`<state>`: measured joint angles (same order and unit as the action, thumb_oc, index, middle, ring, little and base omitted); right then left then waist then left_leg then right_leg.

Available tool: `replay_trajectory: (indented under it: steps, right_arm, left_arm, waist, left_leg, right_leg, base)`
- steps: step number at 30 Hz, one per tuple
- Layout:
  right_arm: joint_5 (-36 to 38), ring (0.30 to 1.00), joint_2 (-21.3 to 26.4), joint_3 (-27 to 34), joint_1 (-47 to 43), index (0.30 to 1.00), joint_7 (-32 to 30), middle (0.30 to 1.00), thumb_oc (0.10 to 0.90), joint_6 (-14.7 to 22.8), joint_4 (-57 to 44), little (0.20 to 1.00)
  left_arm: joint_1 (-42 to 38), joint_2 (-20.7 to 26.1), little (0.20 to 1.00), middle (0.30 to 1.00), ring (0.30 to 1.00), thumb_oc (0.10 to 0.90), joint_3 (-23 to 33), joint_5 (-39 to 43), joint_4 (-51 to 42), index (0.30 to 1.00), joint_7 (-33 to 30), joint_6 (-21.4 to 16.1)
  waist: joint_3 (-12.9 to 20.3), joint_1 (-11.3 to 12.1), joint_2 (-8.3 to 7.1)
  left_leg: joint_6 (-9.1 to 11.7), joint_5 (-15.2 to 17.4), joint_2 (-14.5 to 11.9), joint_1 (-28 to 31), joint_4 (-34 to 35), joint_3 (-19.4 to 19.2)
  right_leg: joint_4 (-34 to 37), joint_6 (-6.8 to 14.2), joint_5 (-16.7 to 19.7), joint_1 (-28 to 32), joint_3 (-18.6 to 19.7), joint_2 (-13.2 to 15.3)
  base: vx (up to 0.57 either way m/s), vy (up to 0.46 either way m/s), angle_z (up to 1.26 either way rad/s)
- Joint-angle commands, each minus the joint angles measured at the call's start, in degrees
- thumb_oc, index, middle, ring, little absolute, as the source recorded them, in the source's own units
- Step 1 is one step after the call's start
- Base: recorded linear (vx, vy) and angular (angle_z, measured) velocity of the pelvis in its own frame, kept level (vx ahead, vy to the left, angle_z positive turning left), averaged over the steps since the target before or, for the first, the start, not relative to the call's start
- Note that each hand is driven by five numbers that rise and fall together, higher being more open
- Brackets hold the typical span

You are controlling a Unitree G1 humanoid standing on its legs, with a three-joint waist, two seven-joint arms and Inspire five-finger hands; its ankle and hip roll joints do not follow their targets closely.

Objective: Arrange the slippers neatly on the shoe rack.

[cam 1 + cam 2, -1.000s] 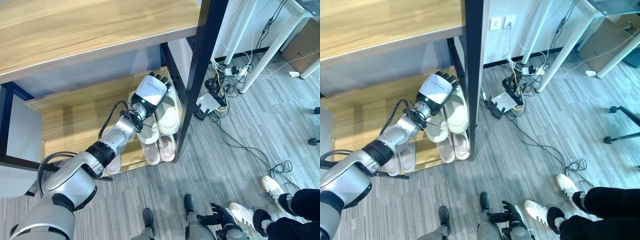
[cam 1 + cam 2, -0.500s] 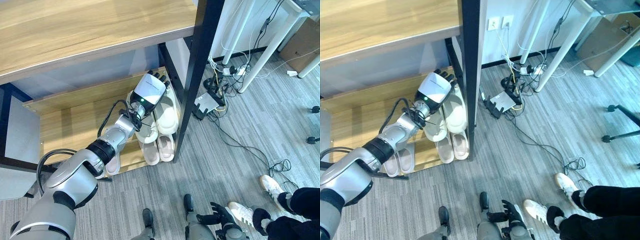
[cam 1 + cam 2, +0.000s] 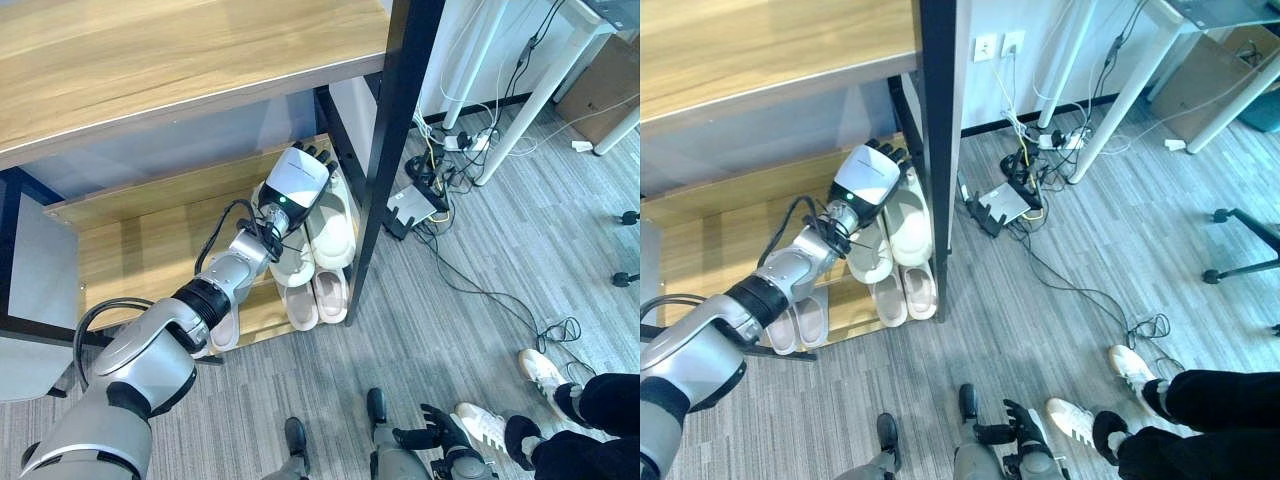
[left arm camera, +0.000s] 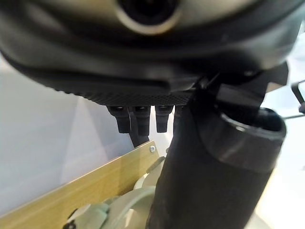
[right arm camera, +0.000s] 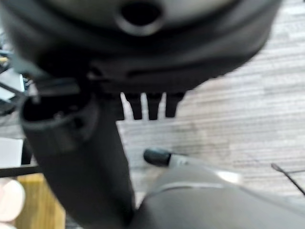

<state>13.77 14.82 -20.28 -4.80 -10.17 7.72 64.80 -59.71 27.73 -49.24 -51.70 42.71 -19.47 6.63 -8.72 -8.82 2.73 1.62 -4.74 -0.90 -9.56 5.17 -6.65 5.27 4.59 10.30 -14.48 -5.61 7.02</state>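
Left robot hand (image 3: 297,180): fingers straight, holding nothing, over cream slippers (image 3: 333,225) | slippers: lower shelf (image 3: 150,240) of shoe rack, by black post (image 3: 385,150) | step: nudging pair straight | next: gentle push inward | right robot hand (image 3: 440,435): idle, low

On the shoe rack's (image 3: 150,230) lower shelf you have slippers (image 3: 318,295) at the right end beside the post (image 3: 392,140), another pair (image 3: 800,320) left of them, cables (image 3: 440,165) farther right.
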Motion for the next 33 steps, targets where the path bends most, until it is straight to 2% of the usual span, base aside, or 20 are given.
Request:
replay_trajectory:
  steps: [1, 4, 7, 21, 33]
  right_arm:
    - [0.0, 0.900, 1.4, 1.7, 1.3, 0.900, -0.3, 0.900, 0.800, 0.3, 0.3, 0.900]
    - [0.0, 0.900, 1.4, 1.7, 1.4, 0.900, -0.2, 0.900, 0.800, 0.2, 0.2, 0.900]
    - [-0.2, 0.900, 1.0, 1.8, 1.5, 0.900, -0.2, 0.900, 0.800, 0.1, 0.2, 0.900]
    - [-0.6, 0.900, 0.2, 2.1, 1.4, 0.900, -1.1, 0.900, 0.800, 0.5, 0.7, 0.900]
    - [-1.7, 0.900, 0.3, 2.2, 1.2, 0.900, -2.6, 0.900, 0.800, 0.8, 0.9, 0.900]
  left_arm:
    - [-12.8, -1.9, 0.900, 0.900, 0.900, 0.800, 6.2, 1.8, 3.2, 0.900, -3.5, 1.6]
    - [-11.8, -2.0, 0.900, 0.900, 0.900, 0.800, 7.1, 2.3, 2.1, 0.900, -4.0, 1.6]
    - [-8.3, -2.4, 0.900, 0.900, 0.900, 0.800, 11.1, 5.0, -1.6, 0.900, -6.3, 1.1]
    - [2.0, -3.2, 0.900, 0.900, 0.900, 0.800, 15.9, 5.5, -8.5, 0.900, -10.3, 0.1]
    - [8.0, -4.4, 0.900, 0.900, 0.900, 0.800, 16.6, 3.3, -9.8, 0.900, -12.1, 0.4]
  waist:
    - [0.5, 0.9, 1.56]
    - [0.5, 1.0, 1.53]
    - [0.4, 1.5, 1.32]
    - [0.1, 1.7, 0.60]
    - [0.4, 1.9, 0.02]
  left_leg:
    - [0.6, 5.5, 1.6, 0.6, -0.2, -2.8]
    - [0.6, 5.5, 1.6, 0.8, -0.2, -2.7]
    - [0.6, 5.5, 1.7, 1.0, -0.2, -2.5]
    - [0.5, 5.5, 1.6, 1.0, -0.2, -2.3]
    - [0.4, 5.6, 1.5, 1.0, -0.2, -2.2]
  right_leg:
    - [-0.8, 4.9, -8.6, 3.7, 0.1, -1.3]
    - [-0.8, 4.8, -8.7, 4.1, 0.0, -1.3]
    - [-0.7, 4.7, -8.7, 4.4, -0.1, -1.3]
    - [-0.7, 4.4, -8.7, 4.2, 0.0, -1.5]
    - [-0.8, 4.1, -8.7, 4.4, 0.1, -1.6]
  base:
    - [0.00, 0.000, 0.00]
    - [0.00, 0.000, 0.00]
    - [0.00, 0.000, 0.00]
    - [0.00, 0.000, 0.00]
    - [0.00, 0.000, 0.00]
